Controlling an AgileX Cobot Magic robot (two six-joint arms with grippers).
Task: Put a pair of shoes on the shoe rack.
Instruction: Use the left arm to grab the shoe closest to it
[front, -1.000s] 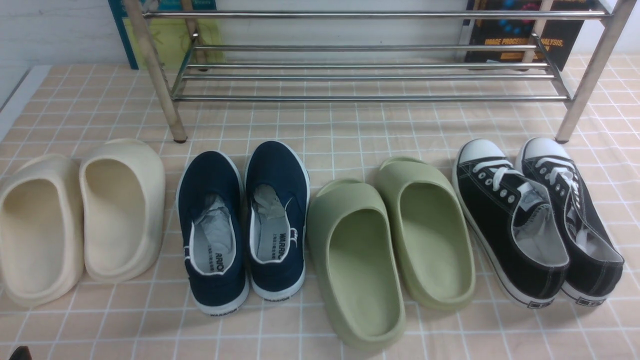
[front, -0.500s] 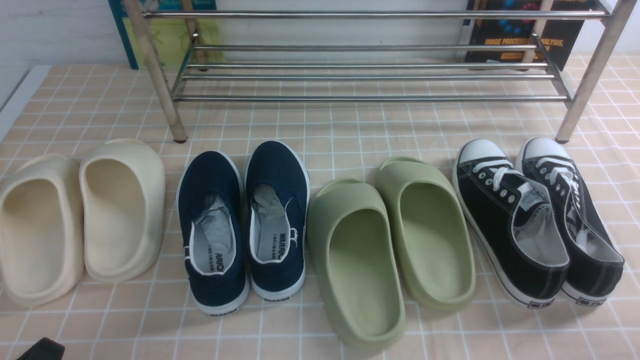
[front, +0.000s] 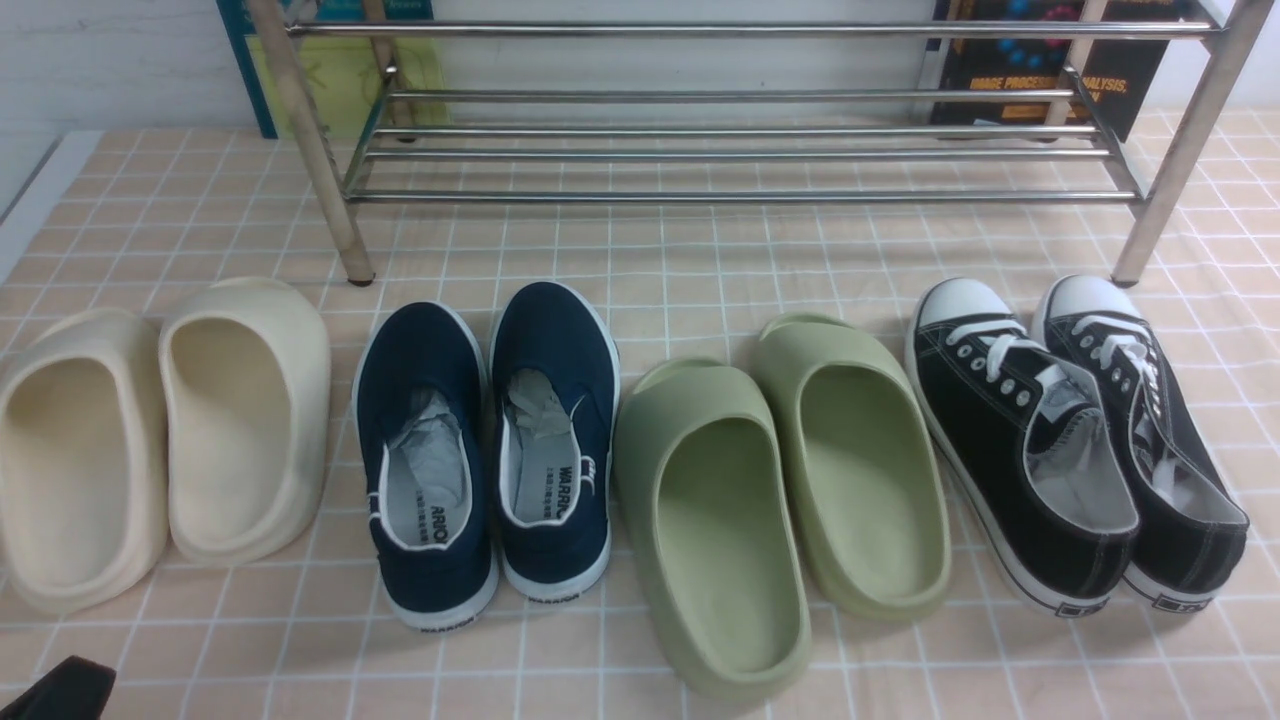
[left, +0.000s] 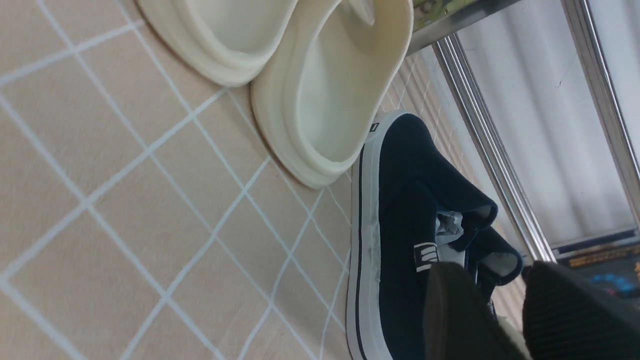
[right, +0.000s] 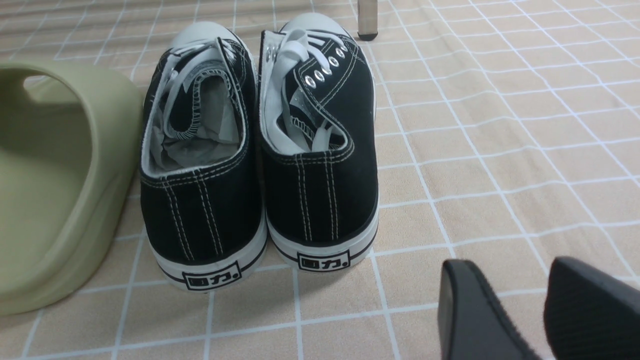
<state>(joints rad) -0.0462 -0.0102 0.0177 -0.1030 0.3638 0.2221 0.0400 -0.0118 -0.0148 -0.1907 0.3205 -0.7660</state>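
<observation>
Two navy slip-ons (front: 425, 465) stand left of centre in the front view, below the rack (front: 745, 197). My left gripper (left: 477, 305), parted and holding nothing, has edged farther into the lower-left corner, so I judge I'm starting my approach.

- Soft, even light fell across the beige, white-gridded floor covering (front: 690, 260), without harsh shadows.
- Thin glints lined the shiny silver metal tube rack (front: 740, 197).
- Both wrist views showed blurred dark gripper fingers (left: 455, 305) up close.
- The front view looked mostly sharp.
</observation>
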